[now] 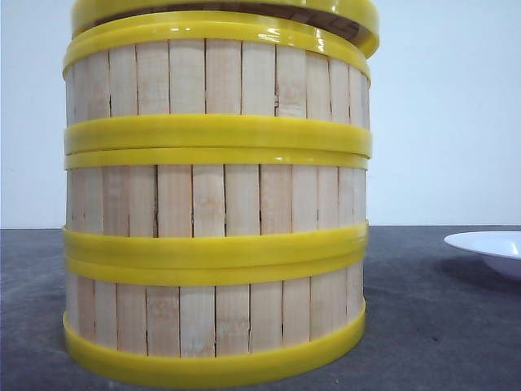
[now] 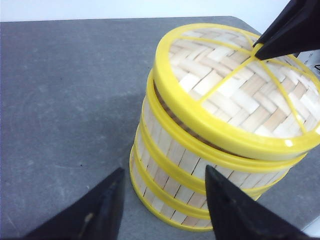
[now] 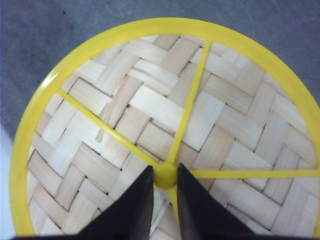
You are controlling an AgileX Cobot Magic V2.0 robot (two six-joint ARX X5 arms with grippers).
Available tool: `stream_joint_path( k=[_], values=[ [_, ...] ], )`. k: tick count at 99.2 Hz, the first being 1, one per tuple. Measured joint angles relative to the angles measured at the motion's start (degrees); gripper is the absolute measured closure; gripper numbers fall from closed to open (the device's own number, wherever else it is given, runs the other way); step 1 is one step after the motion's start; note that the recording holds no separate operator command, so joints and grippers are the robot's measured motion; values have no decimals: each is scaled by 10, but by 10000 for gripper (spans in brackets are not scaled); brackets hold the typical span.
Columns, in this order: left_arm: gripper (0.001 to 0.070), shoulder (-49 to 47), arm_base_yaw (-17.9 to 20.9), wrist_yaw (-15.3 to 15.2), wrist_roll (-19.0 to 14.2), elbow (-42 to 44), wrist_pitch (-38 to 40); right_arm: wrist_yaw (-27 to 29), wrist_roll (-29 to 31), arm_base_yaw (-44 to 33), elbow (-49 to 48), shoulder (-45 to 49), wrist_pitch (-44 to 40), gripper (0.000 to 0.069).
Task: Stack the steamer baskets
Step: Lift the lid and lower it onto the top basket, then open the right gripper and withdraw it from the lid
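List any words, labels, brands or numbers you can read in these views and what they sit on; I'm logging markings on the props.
None can be read.
The steamer baskets, lid, plate and table show no print in any view.
A white patch with dark specks at the left wrist view's edge, beside the lid, is too small and cropped to read.

The steamer baskets (image 1: pixel 216 204) have pale bamboo slats running vertically, banded by glossy yellow rings. The lid (image 3: pixel 165 125) shows a tan herringbone weave under thin yellow spokes and a yellow rim. The counter (image 2: pixel 65 100) is speckled dark grey; the plate (image 1: pixel 492 248) white; both hands' fingers (image 2: pixel 230 210) black.
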Motion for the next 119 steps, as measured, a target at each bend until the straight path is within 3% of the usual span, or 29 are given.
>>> stream_joint_path(
  k=[84,91,105,119],
  values=[
    [407,0,0,0,0,0,-1,1,-6,5,0,22,1,632],
    [407,0,0,0,0,0,-1,2,-6,5,0,22,2,575],
    [407,0,0,0,0,0,-1,3,-6,5,0,22,5,341],
    [407,0,0,0,0,0,-1,4,-7,5,5,22,2,277]
  ],
)
